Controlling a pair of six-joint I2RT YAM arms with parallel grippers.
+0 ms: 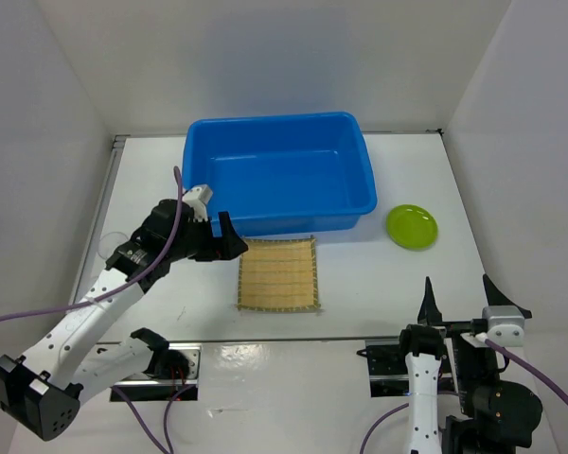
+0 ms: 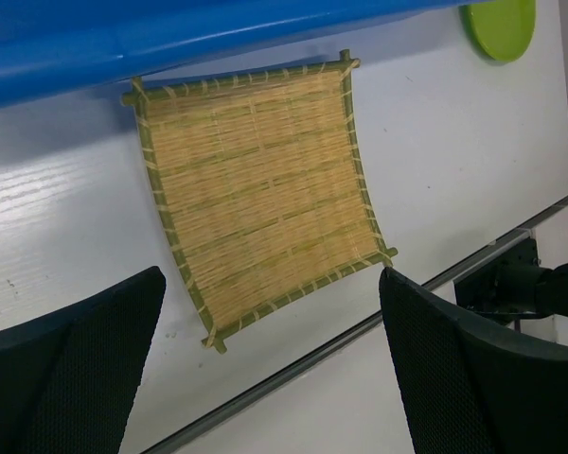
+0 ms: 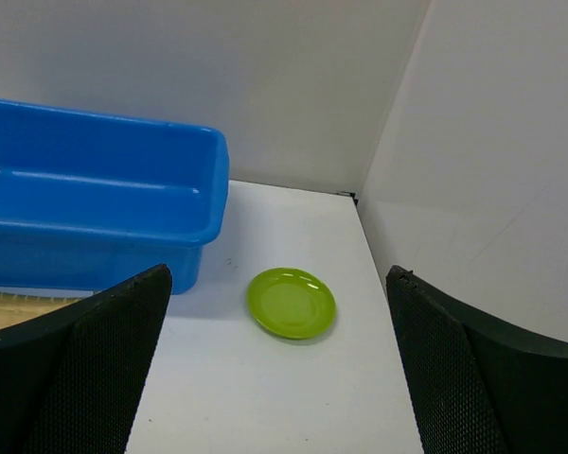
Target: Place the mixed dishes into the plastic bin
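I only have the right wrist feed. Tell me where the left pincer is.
Observer: The left pincer is open, beside the far-left corner of the bamboo mat, close to the near wall of the blue bin.
Operator: Check inside the bin.
Observer: In the top view, the bin floor shows nothing on it.
Operator: Find me a glass.
Observer: What looks like a clear glass stands near the left edge of the table, right by the left arm.
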